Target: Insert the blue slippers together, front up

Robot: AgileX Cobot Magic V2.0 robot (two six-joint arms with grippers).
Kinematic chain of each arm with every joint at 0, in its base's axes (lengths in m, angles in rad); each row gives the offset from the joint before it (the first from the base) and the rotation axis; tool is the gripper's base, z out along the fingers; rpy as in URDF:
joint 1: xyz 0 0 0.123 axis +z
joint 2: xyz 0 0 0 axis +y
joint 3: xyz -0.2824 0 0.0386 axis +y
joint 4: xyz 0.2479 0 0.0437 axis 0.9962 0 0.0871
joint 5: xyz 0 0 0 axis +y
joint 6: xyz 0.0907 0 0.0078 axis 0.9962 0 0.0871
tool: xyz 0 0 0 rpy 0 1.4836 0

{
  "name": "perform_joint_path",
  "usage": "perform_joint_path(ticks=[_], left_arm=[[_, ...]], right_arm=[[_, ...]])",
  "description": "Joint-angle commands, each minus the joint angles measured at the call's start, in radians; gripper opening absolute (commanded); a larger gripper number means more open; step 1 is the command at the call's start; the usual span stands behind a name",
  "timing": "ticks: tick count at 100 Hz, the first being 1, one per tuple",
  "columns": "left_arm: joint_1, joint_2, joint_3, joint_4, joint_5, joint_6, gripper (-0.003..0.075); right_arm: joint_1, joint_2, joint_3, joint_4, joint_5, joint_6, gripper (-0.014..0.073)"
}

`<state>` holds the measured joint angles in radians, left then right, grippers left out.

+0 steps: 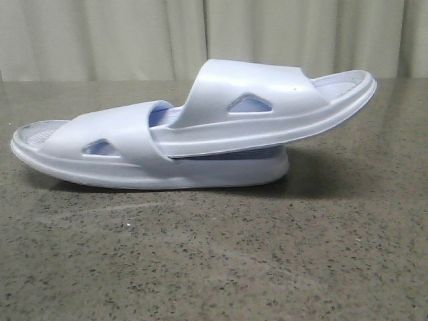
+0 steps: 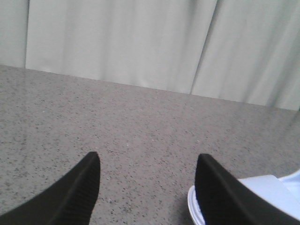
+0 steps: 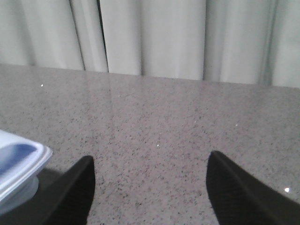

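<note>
Two pale blue slippers lie nested on the table in the front view. The lower slipper [image 1: 93,150] lies flat with its strap at the left. The upper slipper [image 1: 267,100] has its heel pushed under that strap and its other end raised to the right. My left gripper [image 2: 147,161] is open and empty over bare table; a slipper's end [image 2: 269,187] shows beside one finger. My right gripper [image 3: 150,164] is open and empty; a slipper's end [image 3: 18,164] shows beside it. Neither gripper shows in the front view.
The table [image 1: 221,261] is speckled grey stone. A pale curtain [image 1: 134,33] hangs along its far edge and fills the background in all views.
</note>
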<state>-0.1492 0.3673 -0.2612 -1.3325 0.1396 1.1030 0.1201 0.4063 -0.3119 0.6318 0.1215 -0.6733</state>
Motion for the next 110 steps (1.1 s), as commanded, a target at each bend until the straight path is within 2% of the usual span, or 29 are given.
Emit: perform_joint_path(ticks=[1, 12, 34, 45, 60, 70, 86, 89, 110], left_arm=[[-0.007, 0.000, -0.024, -0.005, 0.045, 0.000, 0.0394], [-0.007, 0.000, -0.024, -0.005, 0.060, 0.000, 0.0393], [-0.007, 0.000, -0.024, -0.005, 0.001, 0.000, 0.0393], [-0.007, 0.000, -0.024, -0.005, -0.015, 0.000, 0.0388], [-0.007, 0.000, -0.024, -0.005, -0.017, 0.000, 0.0304], [-0.007, 0.000, -0.024, -0.005, -0.017, 0.000, 0.0197], [-0.007, 0.000, -0.024, -0.006, -0.009, 0.000, 0.0024], [-0.007, 0.000, -0.024, -0.006, -0.009, 0.000, 0.0017], [-0.007, 0.000, -0.024, -0.006, -0.009, 0.000, 0.0016]], right_arm=[[-0.002, 0.001, -0.026, -0.006, -0.045, -0.016, 0.0439], [-0.002, 0.001, -0.026, -0.006, -0.059, -0.016, 0.0439], [-0.002, 0.001, -0.026, -0.006, -0.159, -0.016, 0.0437], [-0.002, 0.001, -0.026, -0.006, -0.188, -0.016, 0.0407], [-0.002, 0.001, -0.026, -0.006, -0.183, -0.016, 0.0268], [-0.002, 0.001, -0.026, -0.006, -0.159, -0.016, 0.0134], [0.059, 0.001, -0.026, -0.006, -0.121, -0.016, -0.0075], [0.067, 0.001, -0.026, -0.006, -0.121, -0.016, -0.0105], [0.075, 0.001, -0.026, -0.006, -0.121, -0.016, -0.0107]])
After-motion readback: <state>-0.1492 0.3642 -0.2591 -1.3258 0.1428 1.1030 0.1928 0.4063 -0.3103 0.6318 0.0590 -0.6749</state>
